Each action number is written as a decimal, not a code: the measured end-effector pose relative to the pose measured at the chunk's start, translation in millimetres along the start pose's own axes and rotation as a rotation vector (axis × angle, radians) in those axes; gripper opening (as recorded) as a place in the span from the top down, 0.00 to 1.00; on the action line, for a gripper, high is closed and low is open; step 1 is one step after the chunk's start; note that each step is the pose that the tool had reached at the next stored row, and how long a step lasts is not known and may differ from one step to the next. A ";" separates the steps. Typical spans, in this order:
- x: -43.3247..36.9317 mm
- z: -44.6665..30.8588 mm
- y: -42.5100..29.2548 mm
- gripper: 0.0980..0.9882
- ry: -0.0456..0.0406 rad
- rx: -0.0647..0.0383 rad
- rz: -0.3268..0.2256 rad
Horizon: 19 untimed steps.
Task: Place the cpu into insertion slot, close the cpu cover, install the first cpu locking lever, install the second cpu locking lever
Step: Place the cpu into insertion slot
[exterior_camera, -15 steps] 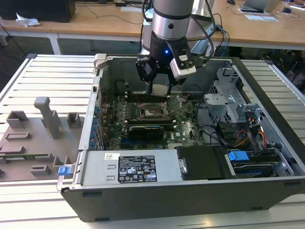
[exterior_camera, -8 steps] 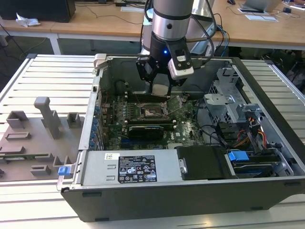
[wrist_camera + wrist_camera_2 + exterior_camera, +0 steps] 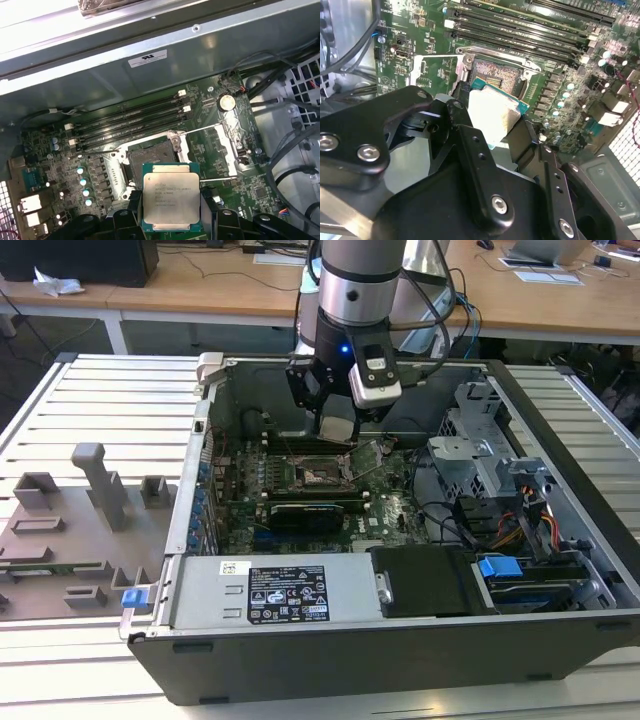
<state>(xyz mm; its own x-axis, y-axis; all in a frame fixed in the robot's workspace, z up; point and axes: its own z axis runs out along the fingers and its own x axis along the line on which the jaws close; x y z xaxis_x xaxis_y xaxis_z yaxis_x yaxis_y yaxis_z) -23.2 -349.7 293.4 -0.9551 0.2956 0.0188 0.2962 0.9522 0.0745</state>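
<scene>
gripper (image 3: pixel 171 216) clamped on cpu (image 3: pixel 171 195), hovering near open insertion slot (image 3: pixel 150 159)

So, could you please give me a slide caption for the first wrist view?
The tool holds the CPU near the uncovered insertion slot on the green motherboard.

Bright, even room light falls on the open dark-grey metal computer case (image 3: pixel 400 670) in the exterior view; its inside lies in soft shadow. In the first wrist view we see the case's pale metal edge (image 3: pixel 45 30) burn out white. In the second wrist view glare bleaches the small square silvery cpu (image 3: pixel 490 112).
</scene>
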 end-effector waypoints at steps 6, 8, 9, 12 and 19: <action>0.0 0.4 0.0 0.50 -0.0045 -0.001 0.058; 0.0 0.7 -0.1 0.50 -0.0070 -0.001 0.091; 0.0 0.8 -0.1 0.50 -0.0078 -0.001 0.102; 0.0 1.1 -0.1 0.50 -0.0112 -0.002 0.146; 0.0 1.8 -0.1 0.50 -0.0202 -0.003 0.262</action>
<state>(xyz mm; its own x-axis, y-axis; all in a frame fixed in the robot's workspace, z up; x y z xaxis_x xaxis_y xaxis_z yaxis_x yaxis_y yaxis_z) -23.2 -349.7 291.5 -0.8454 0.5338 0.0180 0.5336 0.8426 0.0728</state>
